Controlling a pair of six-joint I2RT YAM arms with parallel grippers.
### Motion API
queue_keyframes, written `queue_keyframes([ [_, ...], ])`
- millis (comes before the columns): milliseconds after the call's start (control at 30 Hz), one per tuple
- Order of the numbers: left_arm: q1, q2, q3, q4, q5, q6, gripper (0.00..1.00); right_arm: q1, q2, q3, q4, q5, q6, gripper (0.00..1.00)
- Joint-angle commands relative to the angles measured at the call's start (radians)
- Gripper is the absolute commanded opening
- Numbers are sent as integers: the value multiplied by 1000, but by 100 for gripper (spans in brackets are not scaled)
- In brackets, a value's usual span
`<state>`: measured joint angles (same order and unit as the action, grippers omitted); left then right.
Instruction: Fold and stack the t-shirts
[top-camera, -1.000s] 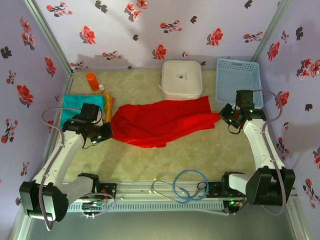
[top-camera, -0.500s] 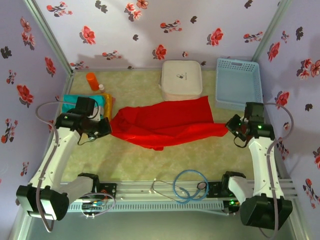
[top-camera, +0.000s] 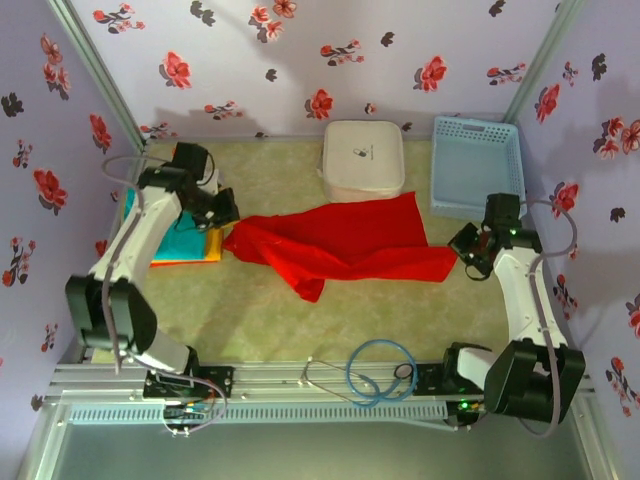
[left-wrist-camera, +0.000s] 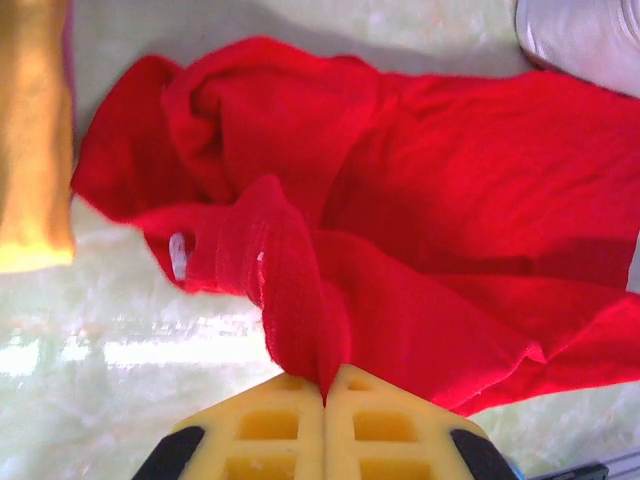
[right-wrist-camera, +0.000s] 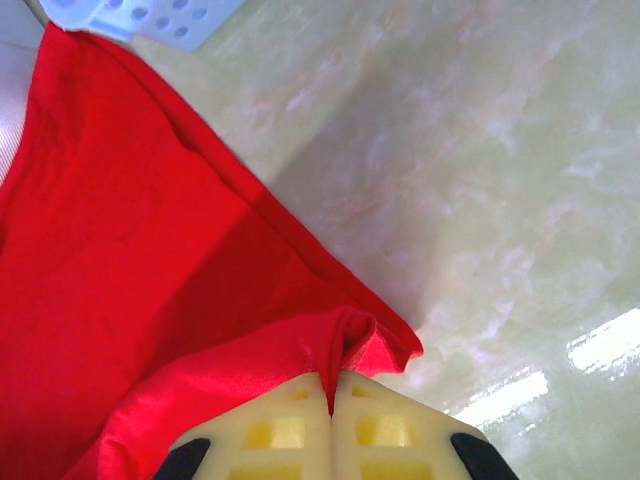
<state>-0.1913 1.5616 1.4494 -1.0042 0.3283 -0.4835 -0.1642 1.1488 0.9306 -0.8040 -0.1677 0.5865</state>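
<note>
We judge the task partly done: the large bright red cloth t-shirt (top-camera: 340, 245) lies unfolded, its 9 and 3 o'clock ends pinched by the left gripper (left-wrist-camera: 325, 378) and right gripper (right-wrist-camera: 330, 380), beside the folded teal and orange cloth shirts (top-camera: 178, 246) stacked at 9 o'clock.

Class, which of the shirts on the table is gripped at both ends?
The red t-shirt, stretched across the middle; the left fingers and right fingers each pinch one end. The teal shirt and orange shirt lie piled at the left.
</note>
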Motion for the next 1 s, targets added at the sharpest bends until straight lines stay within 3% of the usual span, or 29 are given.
queue_keyframes([
  [0, 6, 140, 130, 37, 23, 6, 0, -12, 40, 55, 59, 19, 19, 0],
  [33, 7, 187, 177, 28, 26, 12, 3, -12, 56, 63, 66, 17, 22, 0],
  [67, 6, 226, 213, 24, 26, 14, 14, -13, 70, 70, 70, 15, 23, 0],
  [133, 4, 266, 248, 13, 25, 13, 25, -14, 90, 82, 75, 7, 22, 0],
  [233, -14, 228, 183, 28, 17, 20, 40, -13, 94, 82, 75, -2, 18, 0],
  [433, -89, -25, -198, 188, -38, -29, 45, -14, 60, 41, 84, -23, -4, 0],
  [600, -288, -201, -466, 326, -189, -136, 46, -12, 26, -14, 98, -40, -5, 0],
  [733, -420, -252, -646, 511, -262, -265, 48, -12, -6, -64, 103, -41, 0, 0],
  [967, -566, -122, -590, 528, -372, -316, 51, -12, -62, -134, 107, -53, 14, 0],
])
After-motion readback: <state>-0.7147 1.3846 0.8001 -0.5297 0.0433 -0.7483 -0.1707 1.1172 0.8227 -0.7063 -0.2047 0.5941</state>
